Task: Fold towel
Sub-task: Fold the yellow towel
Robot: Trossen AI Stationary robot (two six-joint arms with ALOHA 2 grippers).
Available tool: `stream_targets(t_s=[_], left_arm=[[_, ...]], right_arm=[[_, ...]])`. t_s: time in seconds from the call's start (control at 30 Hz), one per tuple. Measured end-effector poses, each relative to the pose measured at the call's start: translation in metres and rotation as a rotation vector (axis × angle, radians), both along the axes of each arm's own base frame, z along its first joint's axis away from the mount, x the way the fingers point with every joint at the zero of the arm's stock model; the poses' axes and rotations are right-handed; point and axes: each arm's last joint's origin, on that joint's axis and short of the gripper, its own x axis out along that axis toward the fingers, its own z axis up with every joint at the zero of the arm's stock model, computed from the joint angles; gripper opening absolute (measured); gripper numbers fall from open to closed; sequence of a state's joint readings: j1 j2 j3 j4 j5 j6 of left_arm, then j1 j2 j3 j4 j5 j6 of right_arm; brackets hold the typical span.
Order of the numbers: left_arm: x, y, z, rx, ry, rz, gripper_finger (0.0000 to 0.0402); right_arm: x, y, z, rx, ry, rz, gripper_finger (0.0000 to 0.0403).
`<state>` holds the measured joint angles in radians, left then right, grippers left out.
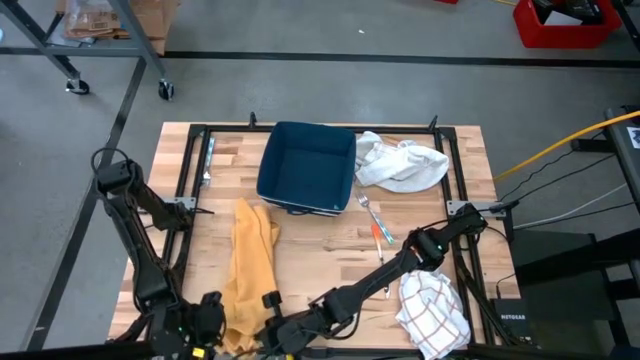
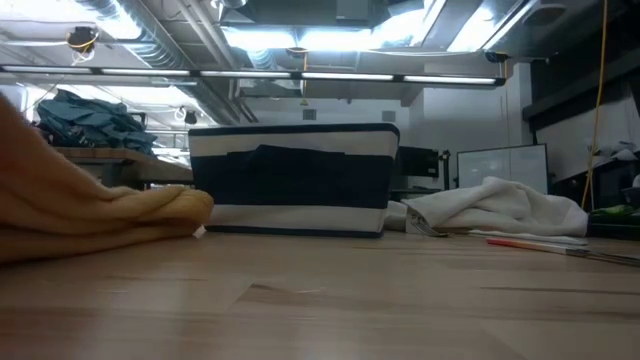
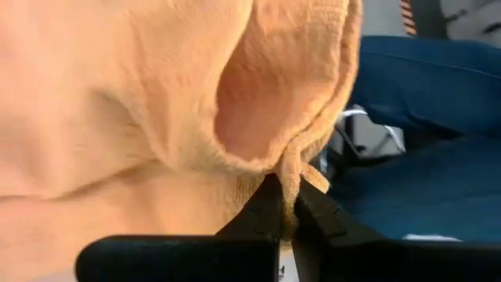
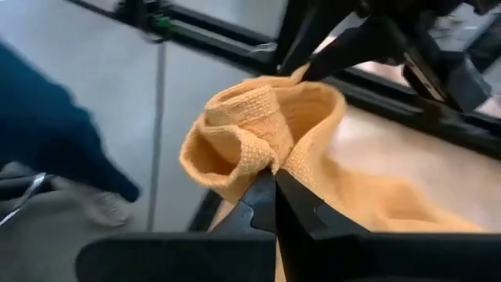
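The left gripper [image 3: 286,205] is seen clamped on a bunched corner of the yellow towel [image 1: 248,268], and the right gripper [image 4: 274,196] is likewise pinched shut on a neighbouring corner. Both are held at the towel's near end, the far end from the blue bin [image 1: 307,168]. The towel is laid in a long strip running away from the bin's near left corner. For a clean fold, both corners should be lifted together, kept level, and carried toward the bin-side end without twisting.
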<state>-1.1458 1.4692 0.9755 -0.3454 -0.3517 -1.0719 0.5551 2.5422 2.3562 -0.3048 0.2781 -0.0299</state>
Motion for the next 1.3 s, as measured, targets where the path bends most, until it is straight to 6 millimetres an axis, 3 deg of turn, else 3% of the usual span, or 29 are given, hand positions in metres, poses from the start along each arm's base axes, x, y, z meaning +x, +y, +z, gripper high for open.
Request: stream_targets(t_s=[0.23,0.43,0.73,1.13,1.3], left_arm=[[-0.009,0.033,0.027,0.121,-0.078,0.146,0.0001],[-0.016,0.057,0.023,0.266,-0.024,0.261,0.0001],[-0.011,0.084,-0.004,0.462,0.052,0.367,0.0002],[-0.005,0.119,-0.044,0.632,0.127,0.453,0.0003],[-0.004,0.130,-0.054,0.697,0.152,0.454,0.0003]], right_arm=[[0.000,-0.016,0.026,-0.037,-0.072,-0.207,0.0000],[0.009,-0.041,0.028,-0.081,-0.077,-0.328,0.0000],[0.021,-0.087,0.001,-0.082,0.102,-0.399,0.0000],[0.028,-0.131,-0.043,-0.125,0.247,-0.436,0.0000],[0.030,-0.146,-0.050,-0.133,0.267,-0.463,0.0004]])
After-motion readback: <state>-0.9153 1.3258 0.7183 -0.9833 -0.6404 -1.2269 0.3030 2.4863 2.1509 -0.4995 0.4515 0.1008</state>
